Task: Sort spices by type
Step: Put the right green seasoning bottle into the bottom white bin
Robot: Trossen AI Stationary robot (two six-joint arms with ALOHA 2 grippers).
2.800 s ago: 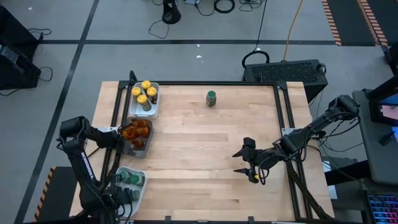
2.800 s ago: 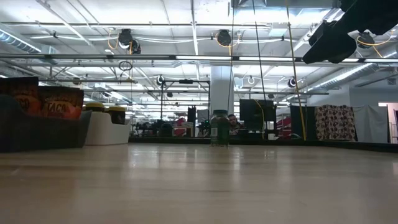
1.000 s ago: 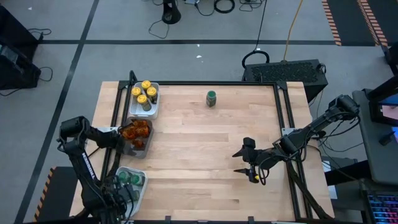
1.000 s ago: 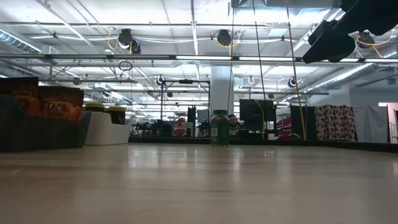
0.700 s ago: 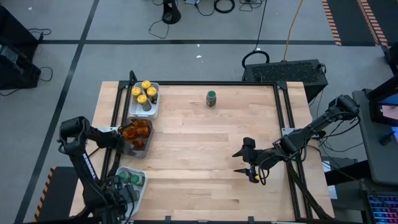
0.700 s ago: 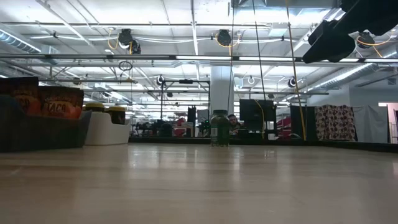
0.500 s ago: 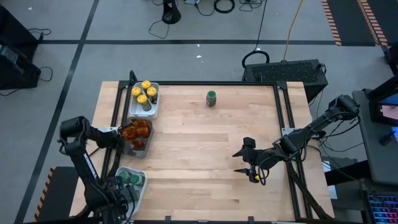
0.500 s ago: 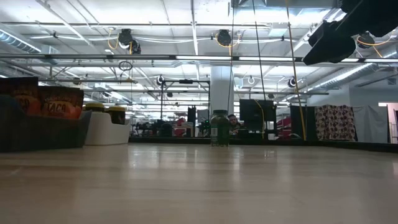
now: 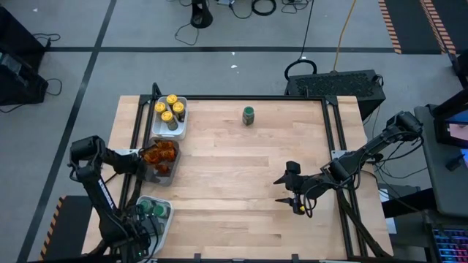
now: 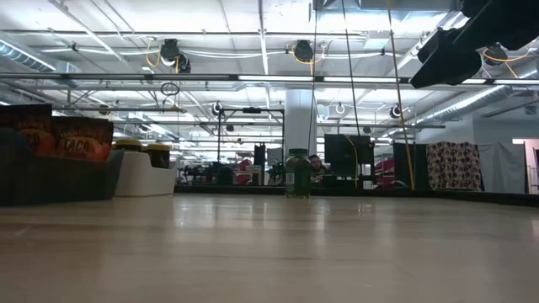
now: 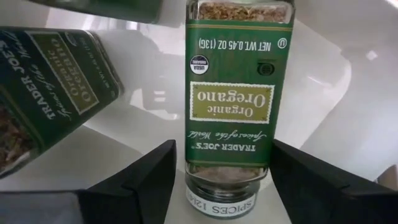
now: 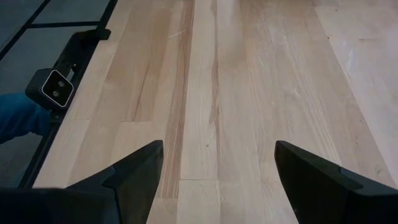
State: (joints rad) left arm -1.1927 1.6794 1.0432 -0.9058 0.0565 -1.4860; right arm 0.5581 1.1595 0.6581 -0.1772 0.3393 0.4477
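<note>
Green-lidded jars stand in the near-left white tray (image 9: 165, 219). My left gripper (image 9: 148, 212) reaches down into it, open. In the left wrist view an oregano jar (image 11: 231, 93) sits between its fingers (image 11: 221, 186), lid end toward the camera, and another green-labelled jar (image 11: 43, 93) leans beside it. One green-lidded jar (image 9: 248, 115) stands alone near the table's far edge (image 10: 296, 172). Yellow-lidded jars (image 9: 169, 109) fill the far-left white tray. Orange-brown packets (image 9: 159, 155) lie in the dark tray. My right gripper (image 9: 278, 190) hovers open over bare wood right of centre (image 12: 217, 180). My left gripper's fingers (image 11: 149, 180) stand close on both sides of the oregano jar's lid end (image 11: 227, 177), coming from above. I cannot tell whether they touch it. The jar rests in the white tray.
The three trays line the table's left edge. In the low view the dark tray (image 10: 50, 181) and a white tray (image 10: 147, 178) sit at the left. A black rail frame (image 9: 333, 124) borders the table. Bare wood (image 9: 234, 175) spreads across the middle.
</note>
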